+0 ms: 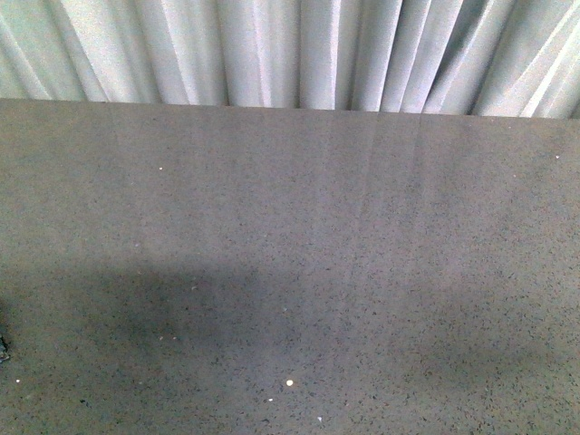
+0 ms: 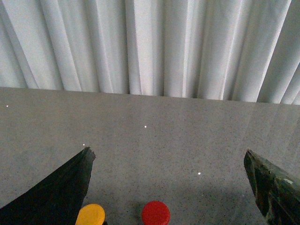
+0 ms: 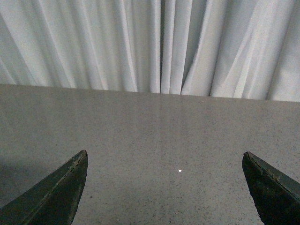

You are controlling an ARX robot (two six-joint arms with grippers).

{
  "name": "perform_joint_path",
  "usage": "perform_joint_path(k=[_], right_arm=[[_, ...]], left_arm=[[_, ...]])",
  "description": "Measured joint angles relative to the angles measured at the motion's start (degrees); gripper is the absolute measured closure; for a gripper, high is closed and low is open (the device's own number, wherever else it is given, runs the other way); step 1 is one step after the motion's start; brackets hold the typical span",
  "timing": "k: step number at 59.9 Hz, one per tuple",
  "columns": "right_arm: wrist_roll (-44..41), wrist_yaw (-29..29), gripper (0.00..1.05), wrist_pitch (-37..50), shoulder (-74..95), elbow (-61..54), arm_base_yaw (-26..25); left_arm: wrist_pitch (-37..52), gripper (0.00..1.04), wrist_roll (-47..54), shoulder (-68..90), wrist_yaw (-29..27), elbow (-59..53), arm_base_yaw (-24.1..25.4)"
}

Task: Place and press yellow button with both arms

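The yellow button point(image 2: 90, 214) stands on the counter point(image 2: 187, 131), seen only in the left wrist view. There its domed cap shows at the frame edge, just beside one of the left fingers point(image 2: 56, 197) and not centred between the pair. A red button point(image 2: 155, 213) stands near it on the same surface, apart from it and closer to the middle of the gap. The left fingers are spread wide and hold nothing. The right fingers point(image 3: 51, 197) are likewise wide apart and empty over bare counter, facing a pleated white curtain point(image 3: 154, 42). The front view shows neither button. Two risks follow. Closing from this alignment would probably catch the red button or nudge the yellow one aside, because the yellow cap lies off-centre. The right arm also has no sight of its target.
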Motion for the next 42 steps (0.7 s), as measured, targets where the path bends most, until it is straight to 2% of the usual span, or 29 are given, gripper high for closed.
perform_joint_path(k=[42], right_arm=[[0.0, 0.0, 0.09, 0.0, 0.0, 0.0, 0.0]], left_arm=[[0.0, 0.09, 0.0, 0.0, 0.0, 0.0, 0.0]])
